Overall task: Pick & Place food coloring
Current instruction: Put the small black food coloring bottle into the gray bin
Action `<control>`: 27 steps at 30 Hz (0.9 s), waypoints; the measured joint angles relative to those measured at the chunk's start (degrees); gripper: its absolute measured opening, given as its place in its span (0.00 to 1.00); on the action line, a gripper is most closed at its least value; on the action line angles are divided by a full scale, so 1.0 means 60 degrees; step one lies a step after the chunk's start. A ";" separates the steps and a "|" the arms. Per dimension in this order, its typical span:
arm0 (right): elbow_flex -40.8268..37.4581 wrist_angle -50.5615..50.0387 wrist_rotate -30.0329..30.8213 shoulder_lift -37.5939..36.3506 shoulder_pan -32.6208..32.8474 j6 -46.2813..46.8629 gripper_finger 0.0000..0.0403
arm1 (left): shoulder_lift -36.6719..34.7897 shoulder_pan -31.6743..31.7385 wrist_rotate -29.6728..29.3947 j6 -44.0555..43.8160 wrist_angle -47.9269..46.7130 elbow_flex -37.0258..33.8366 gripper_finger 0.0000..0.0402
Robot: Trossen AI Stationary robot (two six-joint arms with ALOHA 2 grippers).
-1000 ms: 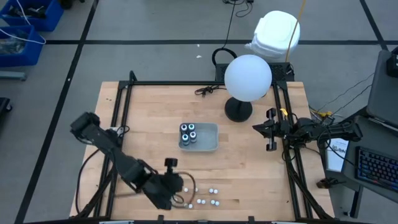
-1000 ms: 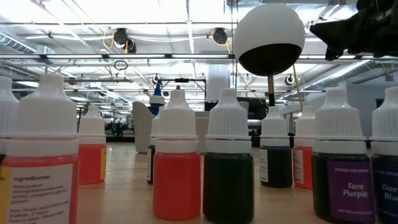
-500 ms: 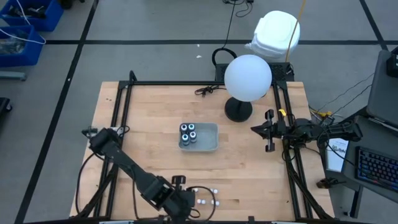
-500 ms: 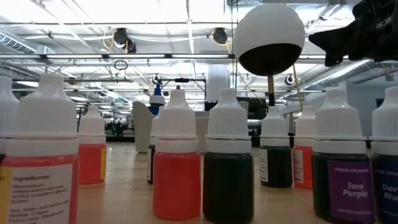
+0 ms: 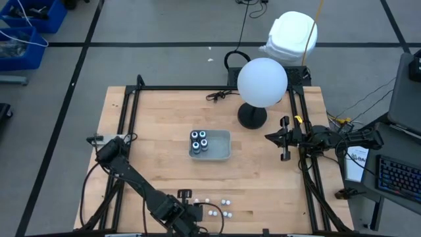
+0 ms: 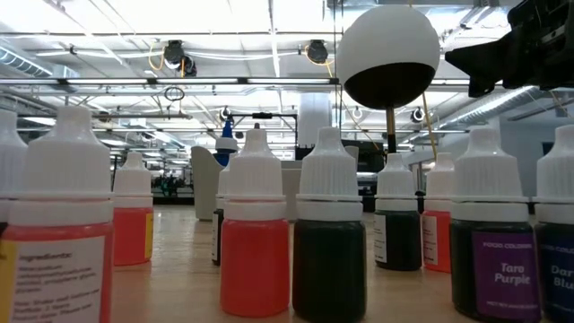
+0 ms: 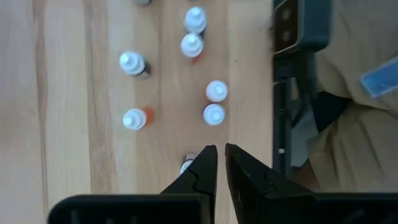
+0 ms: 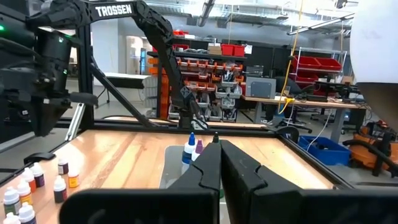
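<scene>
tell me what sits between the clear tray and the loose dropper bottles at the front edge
Nothing. In the high view, the stretch from the tray to the dropper bottles is bare wooden tabletop.
</scene>
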 joint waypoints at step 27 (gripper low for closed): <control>0.0000 -0.0002 0.0000 0.0000 0.0000 0.0000 0.00 | -0.0004 -0.0036 0.0529 -0.0337 0.1301 -0.2100 0.60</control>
